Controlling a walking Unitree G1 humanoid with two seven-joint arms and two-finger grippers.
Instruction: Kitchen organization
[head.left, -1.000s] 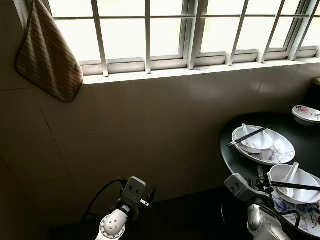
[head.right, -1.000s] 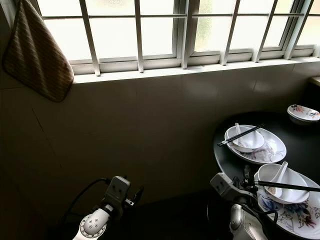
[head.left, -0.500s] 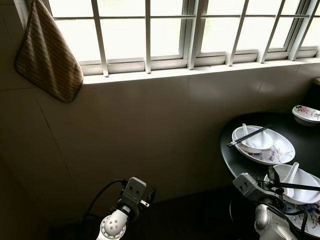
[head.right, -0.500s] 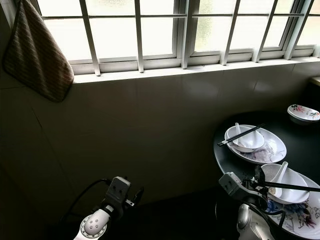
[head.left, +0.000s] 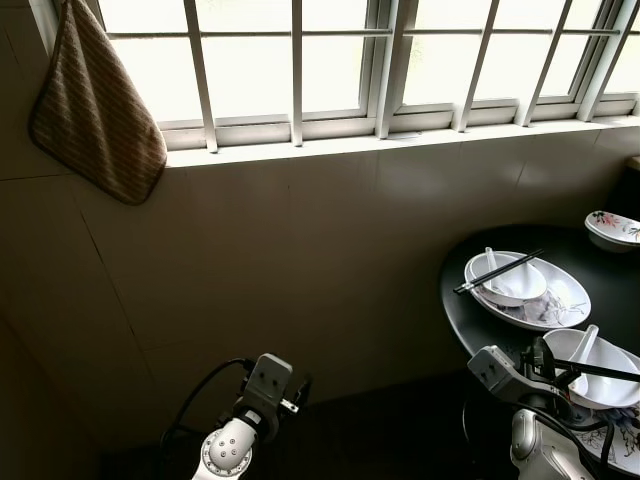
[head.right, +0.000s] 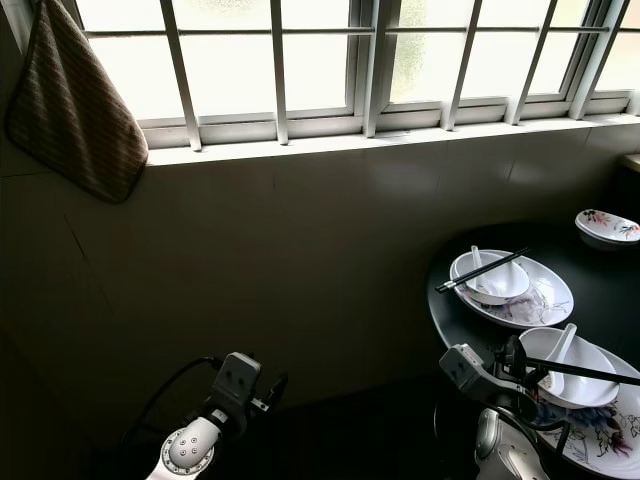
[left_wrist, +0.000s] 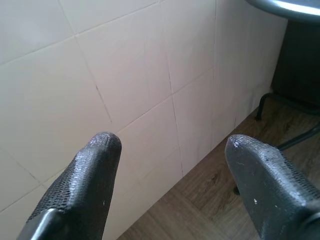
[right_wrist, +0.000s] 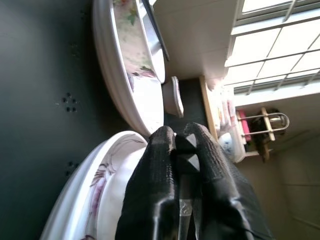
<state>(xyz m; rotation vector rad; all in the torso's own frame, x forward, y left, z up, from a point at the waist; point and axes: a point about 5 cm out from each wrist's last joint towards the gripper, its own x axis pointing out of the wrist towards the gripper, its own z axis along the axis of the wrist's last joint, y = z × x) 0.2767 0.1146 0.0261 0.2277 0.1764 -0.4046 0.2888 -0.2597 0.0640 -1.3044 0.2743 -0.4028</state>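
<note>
Since both plates (head.left: 548, 303) with bowls (head.left: 600, 355), spoons (head.left: 580, 344) and chopsticks (head.left: 497, 271) sit on the dark counter (head.left: 470, 310), I'd say tidying has barely started: right tool (right_wrist: 180, 150) pinched together by the near plate, left tool (left_wrist: 172, 165) spread apart, idle by the wall.

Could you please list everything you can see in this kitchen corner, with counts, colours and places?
Table: one, black, round, at the right by the tiled wall.
Plates: two, white with flower print, on the table.
Bowls: two, white, one on each plate.
Spoons: two, white, one in each bowl.
Chopsticks: two pairs, black, one across each bowl.
Small dish: one, white with flowers, at the far side of the table.
Cloth: one, brown striped, hanging left of the window.
Window: one, white bars, above the wall.
Left gripper: open, low beside the wall.
Right gripper: shut, at the near plate's edge.
</note>
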